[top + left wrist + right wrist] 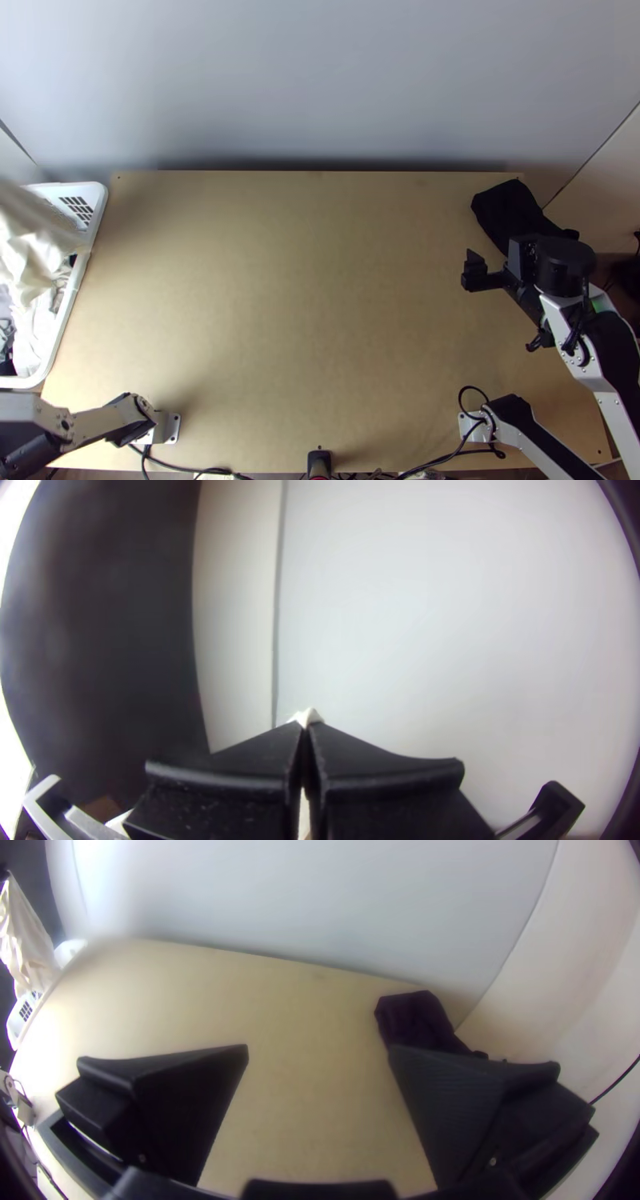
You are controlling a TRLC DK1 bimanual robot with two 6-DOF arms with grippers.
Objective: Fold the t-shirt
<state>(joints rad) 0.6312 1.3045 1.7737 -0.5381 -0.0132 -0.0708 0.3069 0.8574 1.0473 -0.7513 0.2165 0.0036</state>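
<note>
At the left edge of the light wooden table (320, 304) we have a white plastic laundry basket (56, 340) with pale clothes (28, 344) in it. The cream fabric t-shirt (32, 248), as we take it to be, hangs bunched over that same table edge, above the basket; we can't make out sleeves or hem. The black left gripper (305, 727) has its fingers pressed together on a small pinch of it.

Step in hand, we judge: getting the shirt out over the table. Best done high and slow, so the tail clears the basket rim and drags no other garment along; the pinch looks small, so a jerk could lose it. Then lower it over the table's middle, trailing end first, to land flatter.

Over the table's right part, the black right gripper (319, 1047) has its fingers wide apart, nothing between them, handy for a second corner. Dark bunched cloth (512, 212) lies at the table's far right corner; best left alone.
</note>
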